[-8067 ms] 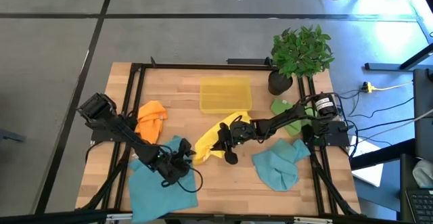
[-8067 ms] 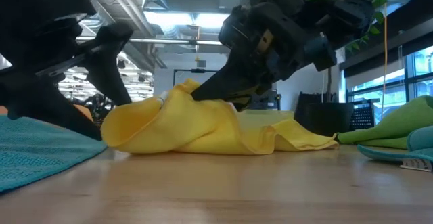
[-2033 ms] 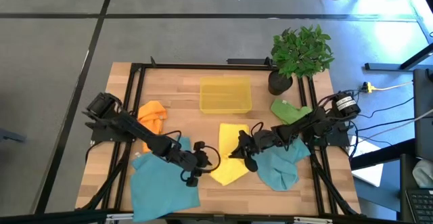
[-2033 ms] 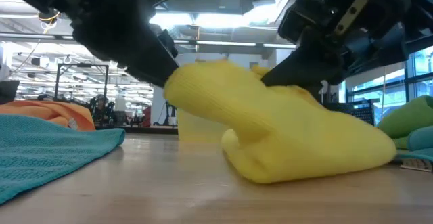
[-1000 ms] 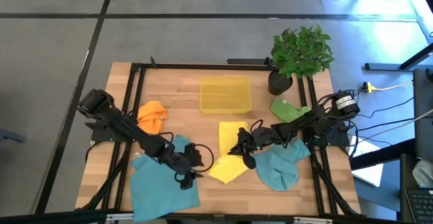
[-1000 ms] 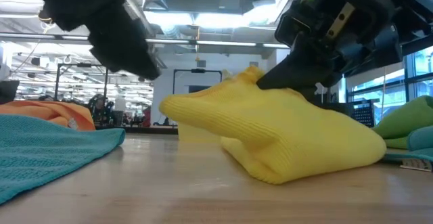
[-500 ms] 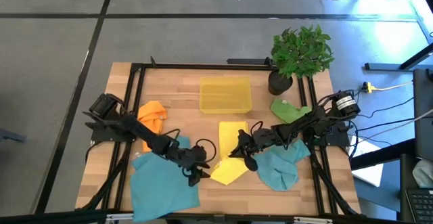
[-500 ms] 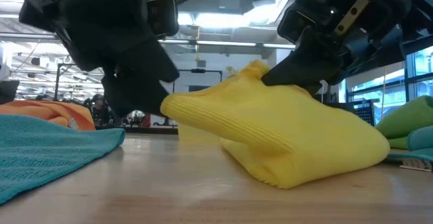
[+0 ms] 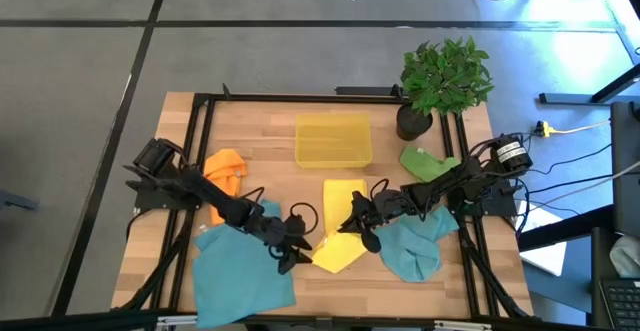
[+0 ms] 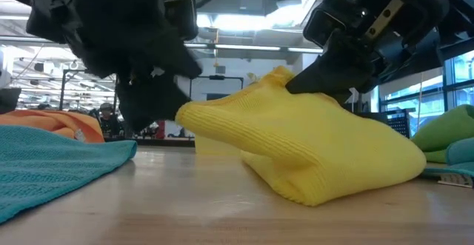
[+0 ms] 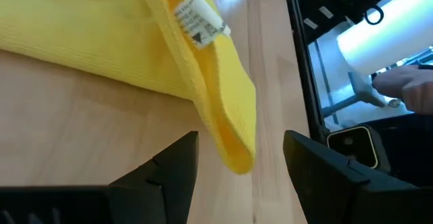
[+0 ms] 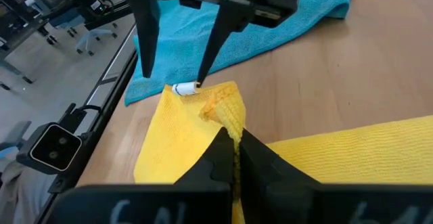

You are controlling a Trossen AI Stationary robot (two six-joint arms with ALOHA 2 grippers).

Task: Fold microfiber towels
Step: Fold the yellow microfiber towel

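A yellow towel (image 9: 338,233) lies folded over on the table's middle, its bulk resting on the wood (image 10: 318,163). My right gripper (image 9: 351,225) is shut on a raised ridge of it. My left gripper (image 9: 297,254) is open at the towel's near left corner (image 11: 230,139), which bears a white label (image 11: 199,21). Its two fingers (image 12: 145,38) stand on either side of that corner, and I see no touch. Other towels lie around: teal (image 9: 235,276) at the near left, teal (image 9: 412,243) at the right, orange (image 9: 224,175) and green (image 9: 426,163). My right gripper pinches a bunched ridge of the yellow towel (image 12: 230,119) between its two fingers, several layers by the look of it. The fingers come slanting down from the table's right side. The held ridge (image 10: 278,76) stands up as the towel's highest point, and the rest lies on the table.
A translucent yellow bin (image 9: 333,139) stands behind the yellow towel at the far middle. A potted plant (image 9: 443,76) is at the far right corner. Bare wood (image 9: 345,283) shows along the near edge between the two teal towels.
My left gripper has risen a little and moved toward the table's right, rolling as it went, until its open fingers stand around the yellow towel's near left corner. The towel has changed its shape.
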